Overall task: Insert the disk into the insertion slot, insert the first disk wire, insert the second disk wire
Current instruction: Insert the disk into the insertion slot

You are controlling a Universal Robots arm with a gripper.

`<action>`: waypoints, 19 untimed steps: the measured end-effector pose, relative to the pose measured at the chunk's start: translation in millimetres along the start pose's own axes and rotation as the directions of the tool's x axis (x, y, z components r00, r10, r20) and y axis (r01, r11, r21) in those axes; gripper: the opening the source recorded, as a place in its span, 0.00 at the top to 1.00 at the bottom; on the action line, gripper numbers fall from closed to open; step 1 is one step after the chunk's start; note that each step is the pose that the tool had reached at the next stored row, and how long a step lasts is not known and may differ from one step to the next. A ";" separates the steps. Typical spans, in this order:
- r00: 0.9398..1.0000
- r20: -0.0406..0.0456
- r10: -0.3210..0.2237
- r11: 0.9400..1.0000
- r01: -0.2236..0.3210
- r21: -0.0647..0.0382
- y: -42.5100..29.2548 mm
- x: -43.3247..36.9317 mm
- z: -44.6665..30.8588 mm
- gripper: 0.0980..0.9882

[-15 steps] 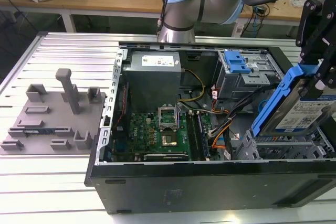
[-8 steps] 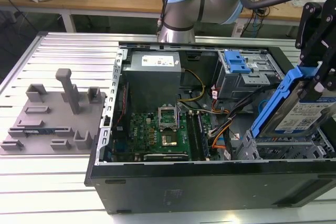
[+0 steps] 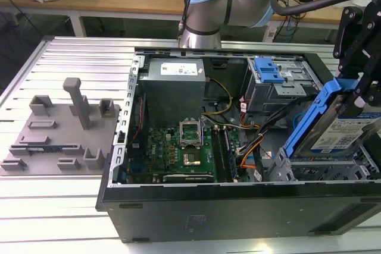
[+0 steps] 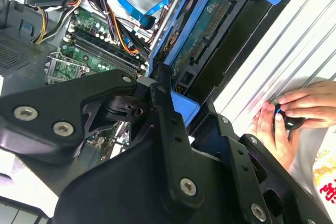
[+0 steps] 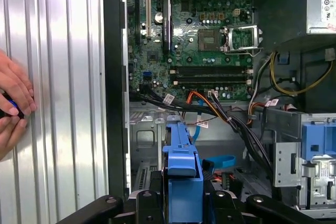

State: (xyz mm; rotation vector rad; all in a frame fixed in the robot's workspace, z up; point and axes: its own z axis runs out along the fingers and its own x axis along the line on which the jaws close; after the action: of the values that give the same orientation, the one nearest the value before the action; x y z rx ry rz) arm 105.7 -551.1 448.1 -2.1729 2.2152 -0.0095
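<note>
My black gripper (image 3: pixel 359 94) is shut on the disk (image 3: pixel 340 130), a silver drive with a white-and-blue label in a bright blue carrier. In the exterior view the disk hangs tilted, its low end over the insertion slot (image 3: pixel 318 172), a grey perforated cage in the case's near right corner. In the second wrist view the fingers (image 4: pixel 164 109) clamp the carrier's blue end and the disk's underside (image 4: pixel 210 40) with its connector faces the camera. The first wrist view looks along the carrier's blue edge (image 5: pixel 180 162) from the gripper (image 5: pixel 181 205). Orange and blue wires (image 3: pixel 250 154) lie loose beside the slot.
The open computer case holds a green motherboard (image 3: pixel 178 150), a grey power supply (image 3: pixel 175 78) and a taller cage with a blue latch (image 3: pixel 271 75). A grey fixture plate (image 3: pixel 59 129) lies at the exterior view's left. A person's hands (image 4: pixel 291 111) rest on the ribbed table beside the case.
</note>
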 end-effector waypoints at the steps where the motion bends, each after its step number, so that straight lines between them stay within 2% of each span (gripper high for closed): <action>1: 1.000 0.000 0.000 1.000 0.000 0.000 0.0 0.0 0.8 0.70; 5: 1.000 0.002 -0.001 1.000 0.001 -0.001 -1.3 0.1 4.4 0.70; 10: 1.000 0.000 0.000 1.000 0.000 -0.004 -1.4 0.1 6.8 0.70; 19: 1.000 0.000 0.000 1.000 0.000 -0.007 -1.5 0.5 20.1 0.70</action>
State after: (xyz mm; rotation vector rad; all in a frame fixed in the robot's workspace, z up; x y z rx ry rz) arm 107.8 -551.1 428.0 -2.1762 2.2189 -0.0007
